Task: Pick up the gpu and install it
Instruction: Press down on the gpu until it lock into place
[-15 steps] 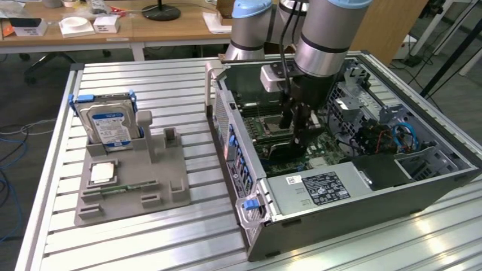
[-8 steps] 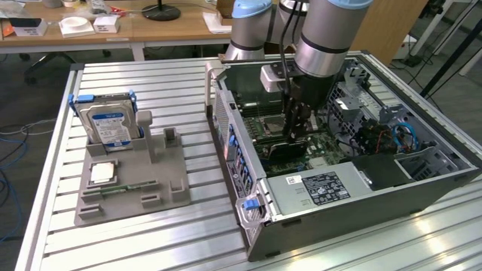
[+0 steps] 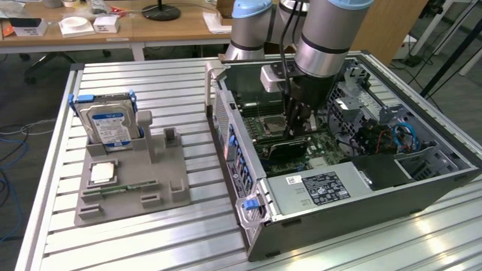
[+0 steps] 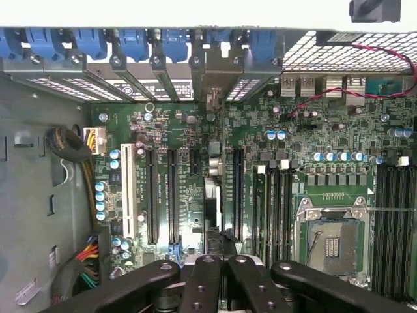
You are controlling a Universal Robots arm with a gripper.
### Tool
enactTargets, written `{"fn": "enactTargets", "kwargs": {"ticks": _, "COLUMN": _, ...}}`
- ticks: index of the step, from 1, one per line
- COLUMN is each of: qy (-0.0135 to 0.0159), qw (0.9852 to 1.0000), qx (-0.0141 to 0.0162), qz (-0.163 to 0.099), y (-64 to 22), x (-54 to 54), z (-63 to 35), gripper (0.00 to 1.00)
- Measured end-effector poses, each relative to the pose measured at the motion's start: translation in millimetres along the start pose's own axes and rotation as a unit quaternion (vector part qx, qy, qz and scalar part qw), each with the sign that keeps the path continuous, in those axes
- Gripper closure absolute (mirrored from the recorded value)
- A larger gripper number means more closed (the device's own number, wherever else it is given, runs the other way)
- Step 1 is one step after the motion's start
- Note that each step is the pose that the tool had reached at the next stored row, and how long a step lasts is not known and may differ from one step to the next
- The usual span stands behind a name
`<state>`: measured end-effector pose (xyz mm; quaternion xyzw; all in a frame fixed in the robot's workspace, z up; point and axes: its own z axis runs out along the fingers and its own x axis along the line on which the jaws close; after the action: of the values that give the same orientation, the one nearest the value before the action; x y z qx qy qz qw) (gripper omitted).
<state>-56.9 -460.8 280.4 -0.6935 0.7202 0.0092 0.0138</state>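
On slatted worktop [image 3: 150, 237], near edge: grey fixture tray [image 3: 128, 180], hard drive [image 3: 112, 125] upright in it. To the right, open computer case [image 3: 339, 169]. Inside case, gripper [image 3: 295, 131] low over motherboard [image 4: 195, 163], fingers [image 4: 202, 280] closed on gpu [image 3: 290, 148], card edge-on above expansion slots [image 4: 172, 195].

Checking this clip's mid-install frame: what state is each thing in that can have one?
gpu: held on edge over the motherboard slots; seating cannot be told.
pincer: shut on the gpu, inside the case.
computer case: side open, interior exposed.
hard drive: standing upright in the gray holder.
memory stick: lying flat in the holder.
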Motion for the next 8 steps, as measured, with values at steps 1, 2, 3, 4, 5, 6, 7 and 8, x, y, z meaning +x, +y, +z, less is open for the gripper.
{"fn": "enactTargets", "kwargs": {"ticks": 1, "qy": 0.0000, "qw": 1.0000, "qx": 0.0000, "qz": 0.000, "y": 0.0, "x": 0.0, "z": 0.5, "gripper": 0.89}}
{"fn": "enactTargets", "kwargs": {"ticks": 2, "qy": 0.0003, "qw": 1.0000, "qx": 0.0001, "qz": 0.000, "y": 0.0, "x": 0.1, "z": 1.5, "gripper": 0.89}}
{"fn": "enactTargets", "kwargs": {"ticks": 3, "qy": 0.0006, "qw": 1.0000, "qx": 0.0006, "qz": 0.000, "y": 0.0, "x": 0.1, "z": 3.2, "gripper": 0.89}}
{"fn": "enactTargets", "kwargs": {"ticks": 4, "qy": 0.0007, "qw": 1.0000, "qx": 0.0012, "qz": 0.000, "y": 0.0, "x": 0.2, "z": 5.0, "gripper": 0.89}}
{"fn": "enactTargets", "kwargs": {"ticks": 5, "qy": 0.0008, "qw": 1.0000, "qx": 0.0017, "qz": 0.000, "y": 0.0, "x": 0.2, "z": 6.8, "gripper": 0.89}}
{"fn": "enactTargets", "kwargs": {"ticks": 6, "qy": 0.0008, "qw": 1.0000, "qx": 0.0025, "qz": 0.000, "y": 0.0, "x": 0.4, "z": 10.8, "gripper": 0.89}}
{"fn": "enactTargets", "kwargs": {"ticks": 7, "qy": 0.0008, "qw": 1.0000, "qx": 0.0040, "qz": 0.000, "y": 0.1, "x": 0.6, "z": 18.3, "gripper": 0.89}}
{"fn": "enactTargets", "kwargs": {"ticks": 8, "qy": 0.0013, "qw": 1.0000, "qx": 0.0041, "qz": 0.000, "y": 0.1, "x": 0.7, "z": 19.0, "gripper": 0.89}}
